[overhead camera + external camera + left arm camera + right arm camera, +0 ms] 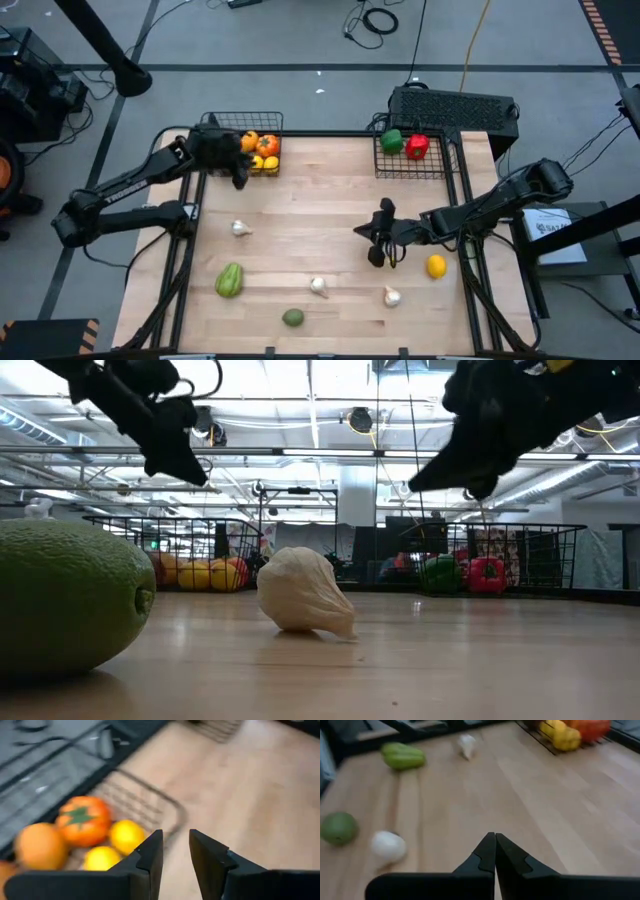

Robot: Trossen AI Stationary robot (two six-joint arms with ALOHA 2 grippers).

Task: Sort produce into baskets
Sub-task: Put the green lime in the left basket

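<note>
The left basket (245,150) at the table's far left holds an orange (40,845), a tomato (82,819) and two yellow citrus pieces (125,835). The right basket (412,157) holds a green pepper (391,141) and a red pepper (417,147). My left gripper (176,837) hangs open and empty over the left basket's near edge (240,178). At mid table, my right gripper (495,836) is shut on nothing (365,233). Loose on the wood lie three garlic bulbs (240,228) (318,286) (392,296), a ridged green piece (229,280), a lime (292,318) and a lemon (436,265).
A black box with vents (455,108) stands behind the right basket. In the low view the lime (70,600) and a garlic bulb (303,592) lie close to the table's near edge. Bare wood (310,210) stretches between the baskets and the loose pieces.
</note>
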